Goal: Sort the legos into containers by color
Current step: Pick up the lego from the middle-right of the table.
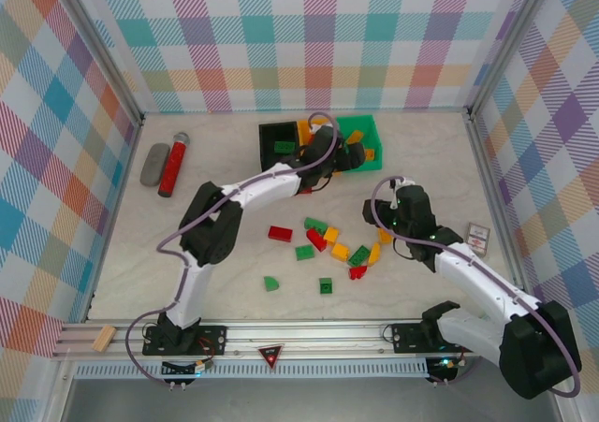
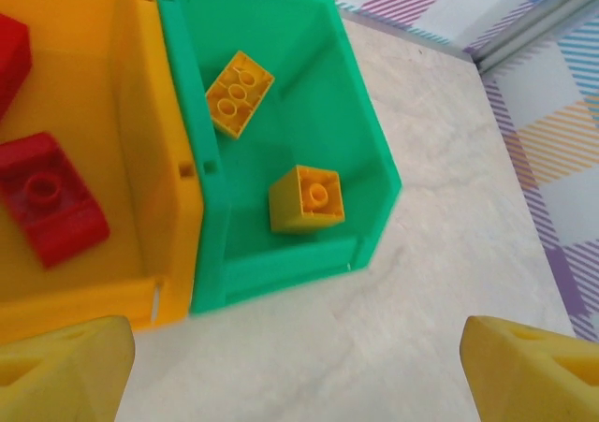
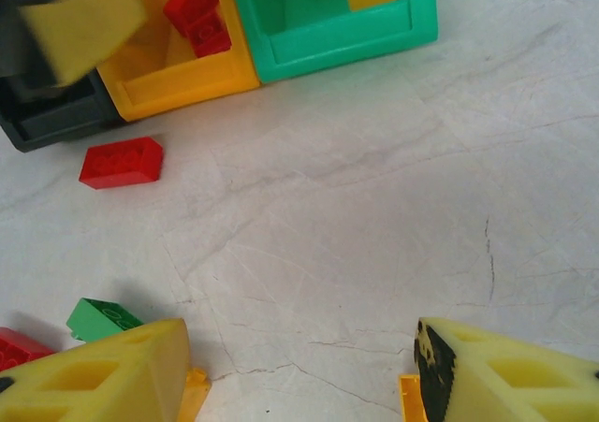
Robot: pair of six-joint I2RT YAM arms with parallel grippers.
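Note:
Three containers stand side by side at the back: black bin (image 1: 277,141), orange bin (image 2: 140,141), green bin (image 1: 367,132). In the left wrist view the green bin (image 2: 309,94) holds two yellow-orange legos (image 2: 306,198) and the orange one holds two red legos (image 2: 49,197). A green lego (image 1: 284,147) lies in the black bin. My left gripper (image 2: 299,375) hangs open and empty over the bins' front edge. Loose red, green and yellow-orange legos (image 1: 323,240) are scattered mid-table. My right gripper (image 3: 299,366) stands open well above the table at the pile's right end, with yellow-orange pieces (image 3: 409,399) beside both fingers.
A red cylinder with a grey tip (image 1: 173,165) and a grey oval object (image 1: 154,163) lie at the back left. A small card (image 1: 478,238) sits near the right wall. A red brick (image 3: 121,161) lies just in front of the black bin. Checked walls close in three sides.

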